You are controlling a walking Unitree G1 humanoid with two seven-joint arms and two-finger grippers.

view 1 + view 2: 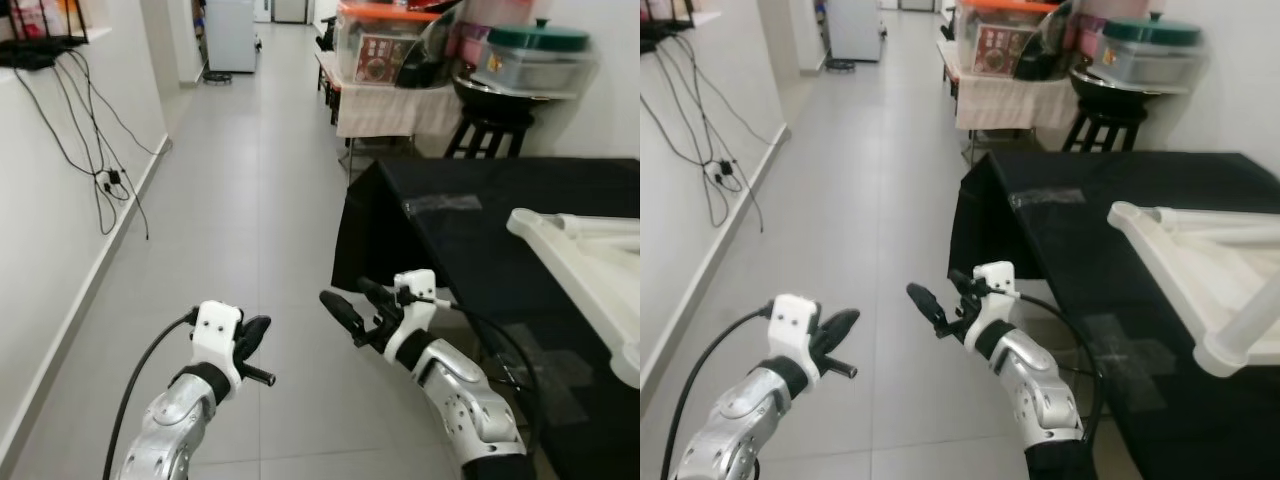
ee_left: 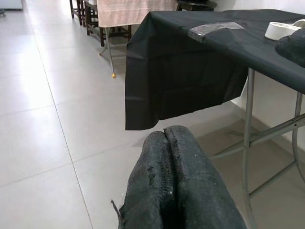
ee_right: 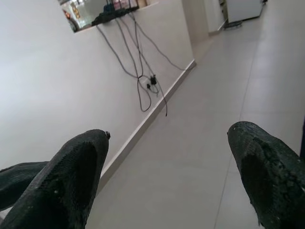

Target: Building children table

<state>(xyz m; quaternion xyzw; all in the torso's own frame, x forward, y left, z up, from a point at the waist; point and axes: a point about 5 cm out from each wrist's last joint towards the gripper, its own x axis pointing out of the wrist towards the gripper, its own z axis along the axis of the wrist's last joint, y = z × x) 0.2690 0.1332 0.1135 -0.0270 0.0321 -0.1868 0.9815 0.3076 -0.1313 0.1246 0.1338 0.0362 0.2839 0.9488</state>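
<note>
While the white plastic tabletop point(image 1: 590, 275) lies on the black-draped table point(image 1: 480, 230), the right gripper point(image 1: 352, 304) is held apart nearby and the left gripper point(image 1: 252, 345) pressed together.

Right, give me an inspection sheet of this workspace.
Surface: table under a black cloth, taped patches on it.
Job's things: white children's table part lying on the cloth.
Clutter: nothing seen on the cloth besides.
Claws: left claw shut, right claw open, both over the tiled floor, holding nothing.
Cables: black cords hanging down the left wall.
Surroundings: shelf table with plastic boxes, dark stool.
</note>
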